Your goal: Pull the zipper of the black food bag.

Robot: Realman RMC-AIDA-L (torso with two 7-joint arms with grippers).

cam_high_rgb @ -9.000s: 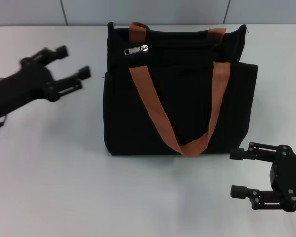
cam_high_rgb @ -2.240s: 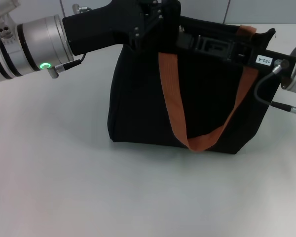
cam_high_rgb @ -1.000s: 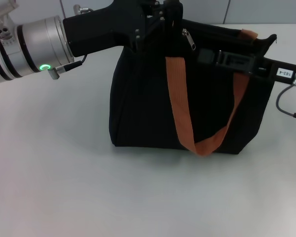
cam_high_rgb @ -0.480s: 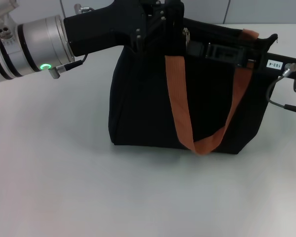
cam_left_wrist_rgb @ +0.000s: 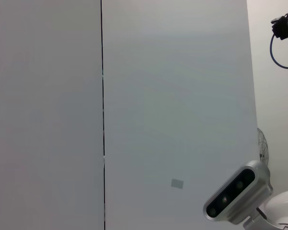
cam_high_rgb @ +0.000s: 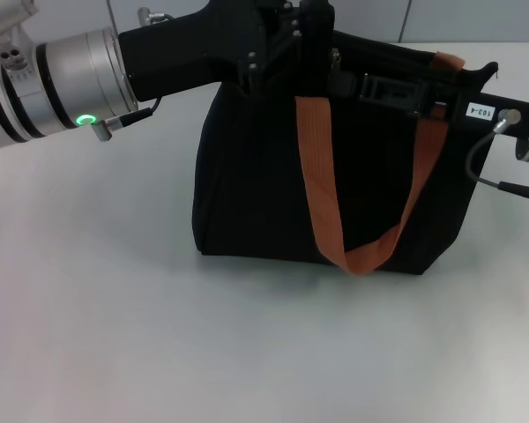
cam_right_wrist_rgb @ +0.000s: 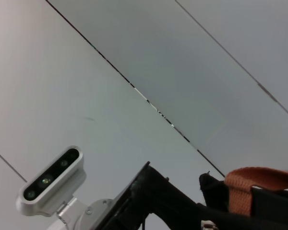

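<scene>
The black food bag (cam_high_rgb: 256, 185) stands in the middle of the table, and its orange-brown handle (cam_high_rgb: 322, 189) hangs down the front. My left gripper (cam_high_rgb: 286, 44) comes in from the left and sits on the bag's top left corner, black against black. My right gripper (cam_high_rgb: 348, 84) reaches in from the right along the bag's upper edge. Its tip is just below the small silver zipper (cam_high_rgb: 335, 58). I cannot tell whether it touches the pull. The right wrist view shows the far orange handle (cam_right_wrist_rgb: 259, 184) and the bag's rim (cam_right_wrist_rgb: 213, 189).
The grey table (cam_high_rgb: 115, 308) runs wide on the left and in front of the bag. A wall stands behind it. Both wrist views look at wall panels and the other arm's wrist camera.
Over the last second my right gripper has slid left along the bag's top edge, up to the zipper pull. The left arm and the bag have barely moved.
</scene>
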